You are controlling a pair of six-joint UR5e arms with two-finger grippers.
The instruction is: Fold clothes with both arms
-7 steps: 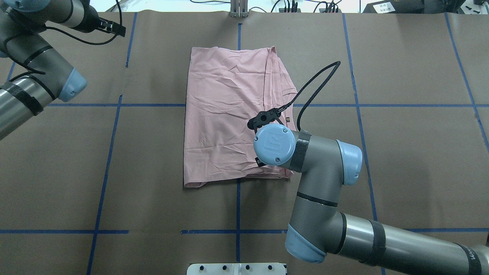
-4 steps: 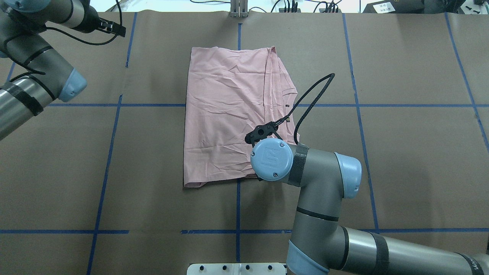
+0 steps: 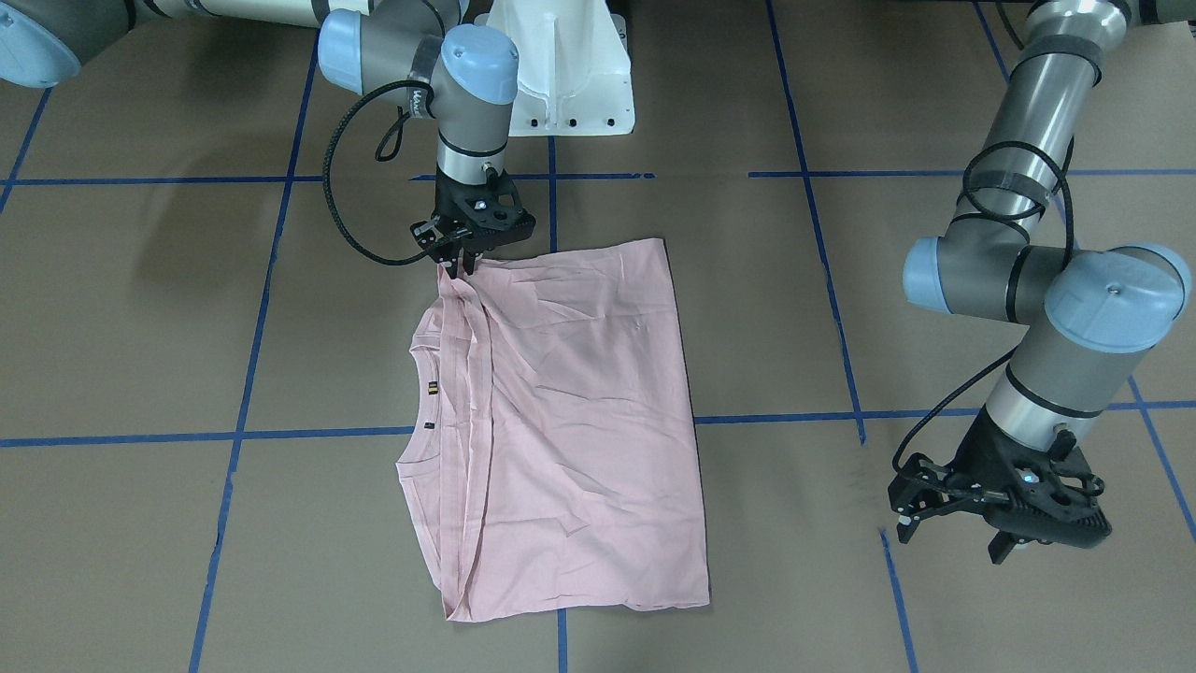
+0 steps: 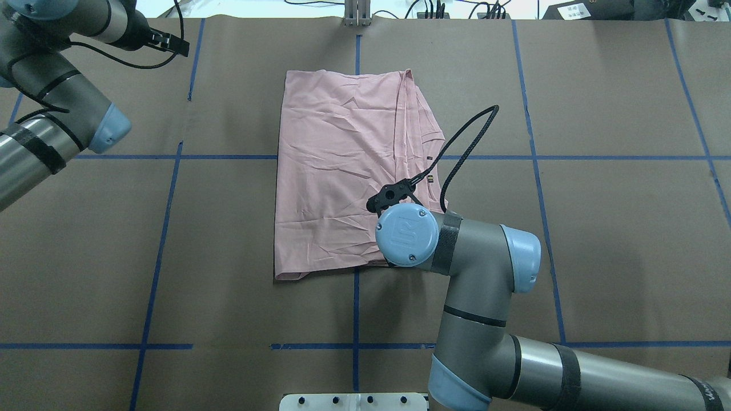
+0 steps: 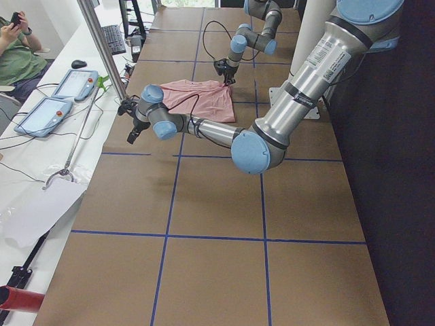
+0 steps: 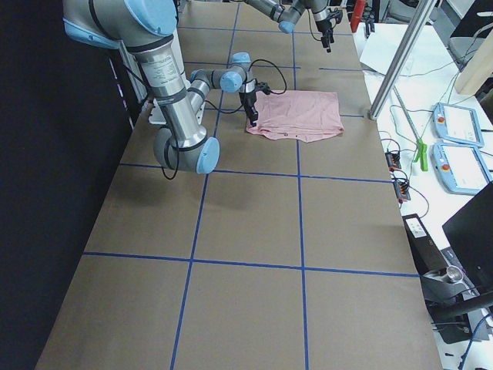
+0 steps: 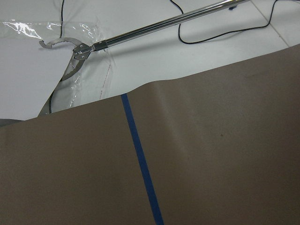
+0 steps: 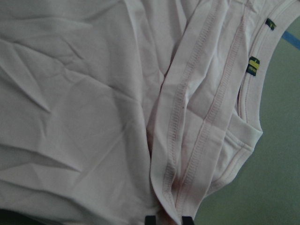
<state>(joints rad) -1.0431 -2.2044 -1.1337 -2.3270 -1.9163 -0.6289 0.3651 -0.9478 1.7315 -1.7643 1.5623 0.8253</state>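
Light was even and bright from overhead; a soft shadow lay on the table (image 3: 168, 262) at 10 o'clock. In the left wrist view, plastic (image 7: 51, 29) glared at 11 o'clock. The close shirt (image 8: 84, 103) looked soft.

T-shirt (image 4: 337, 171) flat on table (image 4: 599, 228) centre, right gripper (image 3: 461, 268) at its near-right corner, left gripper (image 3: 951, 544) well apart, far left

Pink T-shirt (image 4: 342, 171) on brown table (image 4: 599, 257)
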